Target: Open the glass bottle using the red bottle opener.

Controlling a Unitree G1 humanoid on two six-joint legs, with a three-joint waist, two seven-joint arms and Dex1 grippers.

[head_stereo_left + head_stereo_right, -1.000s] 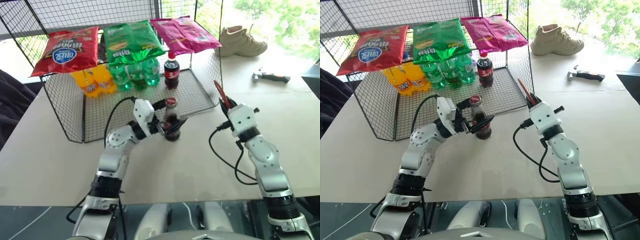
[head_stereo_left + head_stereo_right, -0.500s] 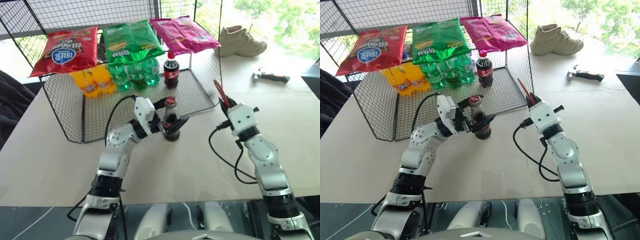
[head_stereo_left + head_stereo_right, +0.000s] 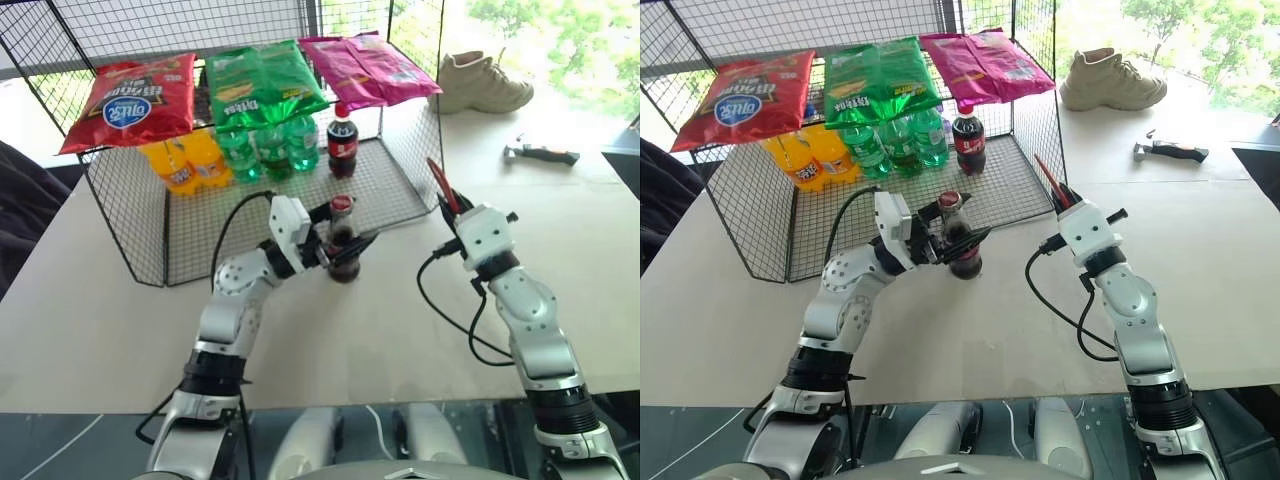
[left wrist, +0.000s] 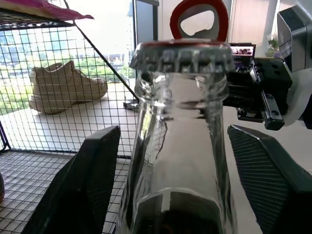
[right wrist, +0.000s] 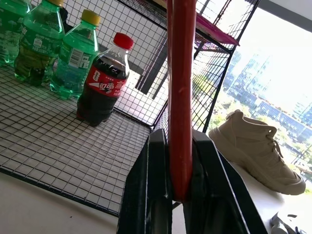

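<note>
Now the left gripper (image 3: 343, 243), jaws wide, brackets the glass bottle (image 3: 343, 245); next it must clamp, right gripper (image 3: 449, 210) pinching the red bottle opener (image 3: 441, 187)

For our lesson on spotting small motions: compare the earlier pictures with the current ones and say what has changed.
The left claw has closed a little; nothing else has visibly moved. The left claw keeps its fingers on either side of the glass bottle, apart from the glass. The bottle stands upright on the table with its cap still on. The right claw stays shut on the red bottle opener, held up on the robot's right of the bottle.
</note>
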